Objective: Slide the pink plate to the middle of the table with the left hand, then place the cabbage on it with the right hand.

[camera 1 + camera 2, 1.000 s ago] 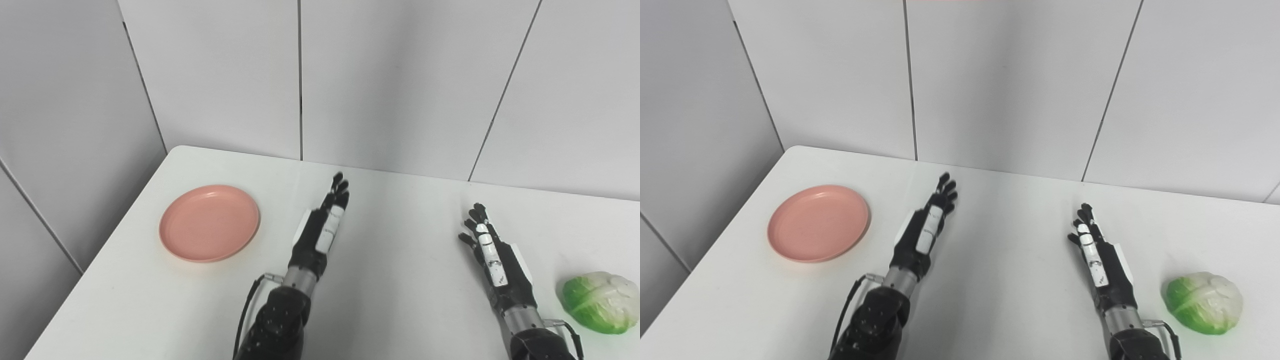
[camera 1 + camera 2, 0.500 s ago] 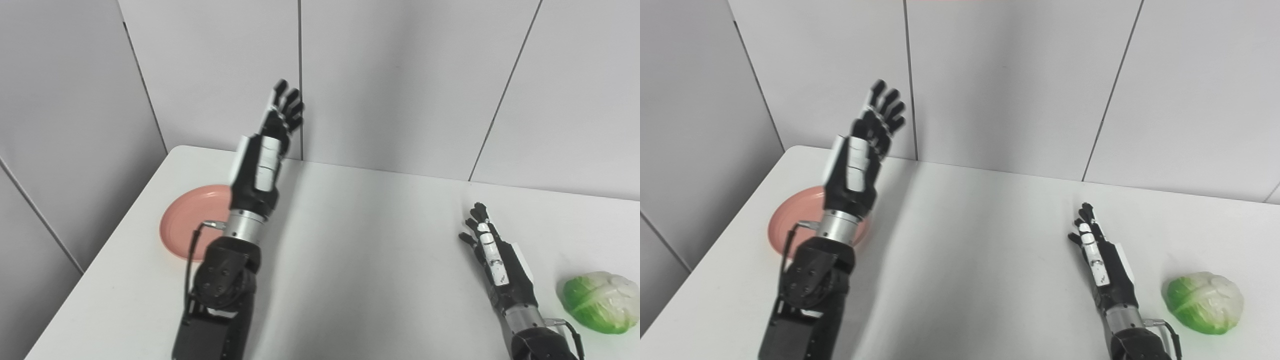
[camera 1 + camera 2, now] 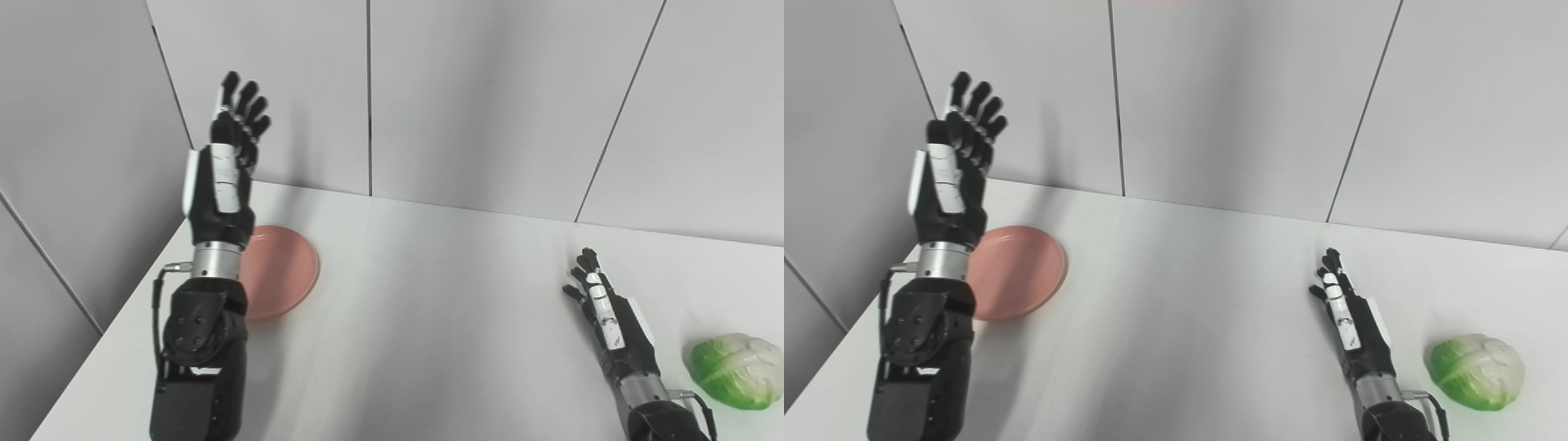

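Left eye view: left hand (image 3: 226, 165) raised high above pink plate (image 3: 285, 275) at table's (image 3: 429, 318) left edge, fingers spread, holding nothing, likely positioning to slide it. Right hand (image 3: 606, 312) flat, fingers apart, near cabbage (image 3: 735, 370), waiting.

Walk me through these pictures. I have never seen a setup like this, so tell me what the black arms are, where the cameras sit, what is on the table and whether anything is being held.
Both pictures come from two cameras side by side on a humanoid robot's head, so they show one scene from slightly different spots. The black arms are the robot's own, each ending in a fingered hand. The left hand is raised high, fingers spread, holding nothing. The right hand rests low by the white table, also open and holding nothing. A pink plate sits at the table's left, partly hidden behind the left arm. A green and white cabbage lies at the far right, untouched.
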